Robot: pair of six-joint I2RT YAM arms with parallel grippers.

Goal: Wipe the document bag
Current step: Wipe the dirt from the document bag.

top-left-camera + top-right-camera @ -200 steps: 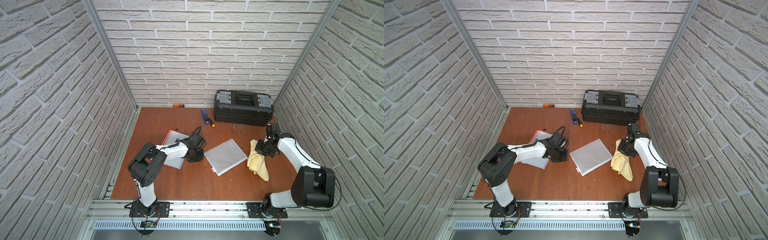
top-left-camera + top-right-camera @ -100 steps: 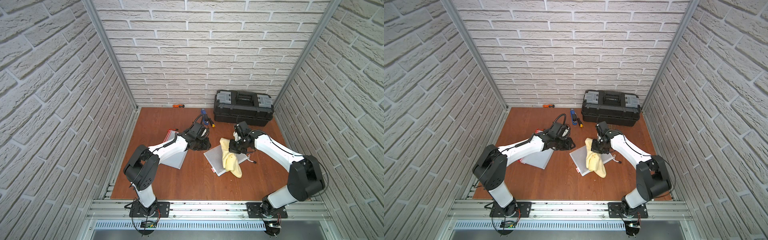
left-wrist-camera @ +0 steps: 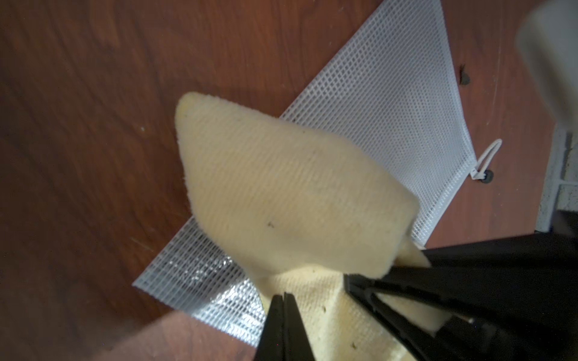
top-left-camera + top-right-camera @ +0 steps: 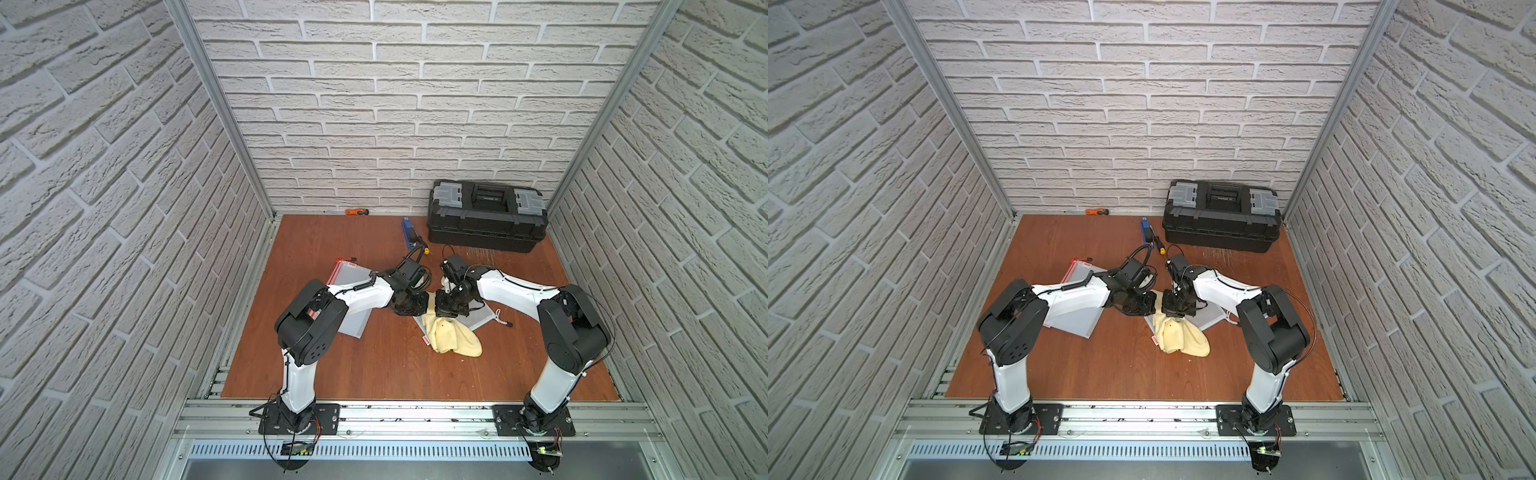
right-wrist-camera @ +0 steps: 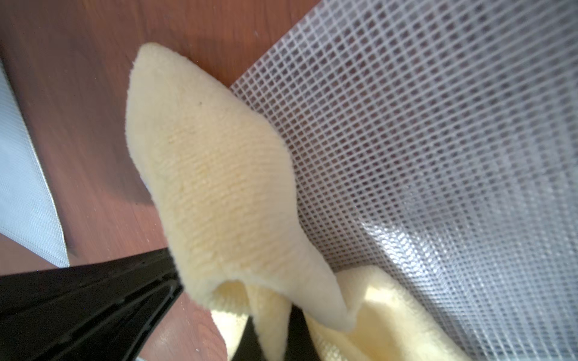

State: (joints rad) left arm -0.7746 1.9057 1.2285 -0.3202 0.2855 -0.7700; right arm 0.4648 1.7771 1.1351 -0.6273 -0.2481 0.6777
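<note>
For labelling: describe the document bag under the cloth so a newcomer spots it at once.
From the black toolbox at the back wall, come forward to the yellow cloth. Partly beneath it is the document bag: white-edged clear mesh, whereas the neighbouring bag has a red edge.

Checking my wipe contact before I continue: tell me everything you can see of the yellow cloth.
The yellow cloth is a soft, ribbed, towel-like fabric, pale yellow with a few dark specks. The right gripper has its jaws shut on a bunched part, and a folded flap sticks out past them. The rest drapes crumpled over the near part of the mesh document bag and onto the wooden table. Whether the left gripper touches it is unclear.
</note>
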